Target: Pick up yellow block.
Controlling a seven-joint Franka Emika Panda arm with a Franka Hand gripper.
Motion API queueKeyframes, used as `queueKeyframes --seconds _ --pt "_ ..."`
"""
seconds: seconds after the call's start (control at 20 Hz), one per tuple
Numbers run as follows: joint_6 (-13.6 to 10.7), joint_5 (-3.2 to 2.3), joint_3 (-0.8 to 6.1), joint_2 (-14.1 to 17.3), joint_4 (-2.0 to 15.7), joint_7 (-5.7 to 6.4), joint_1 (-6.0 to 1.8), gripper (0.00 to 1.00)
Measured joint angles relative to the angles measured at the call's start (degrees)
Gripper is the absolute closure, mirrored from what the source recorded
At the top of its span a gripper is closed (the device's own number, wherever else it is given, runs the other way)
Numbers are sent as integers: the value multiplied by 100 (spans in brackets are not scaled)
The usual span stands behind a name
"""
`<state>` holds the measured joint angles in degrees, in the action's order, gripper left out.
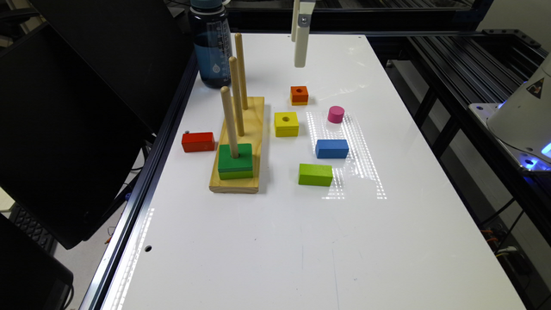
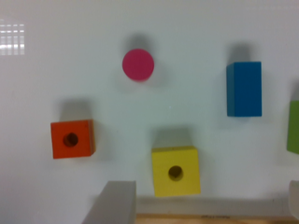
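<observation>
Altogether one yellow block, untouched.

yellow block, pink cyl.

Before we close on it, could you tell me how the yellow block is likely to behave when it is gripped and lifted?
The yellow block looks like rigid painted wood, so it probably won't deform. Its flat parallel sides should suit a pinch, though the glossy paint could be a little slippery. It sits flat on the white table, so it is unlikely to roll or tip.
</observation>
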<state>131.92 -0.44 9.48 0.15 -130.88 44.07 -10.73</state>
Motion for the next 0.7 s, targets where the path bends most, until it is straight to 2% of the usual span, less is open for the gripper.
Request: queueKeyframes --seconds 0.45,0.55,0.7 --pt "38 -4 0 88 -20 1 -1 0" --pt "237 -29 0 301 -48 8 -4 0" --pt "381 -58 -1 474 -34 18 -11 0"
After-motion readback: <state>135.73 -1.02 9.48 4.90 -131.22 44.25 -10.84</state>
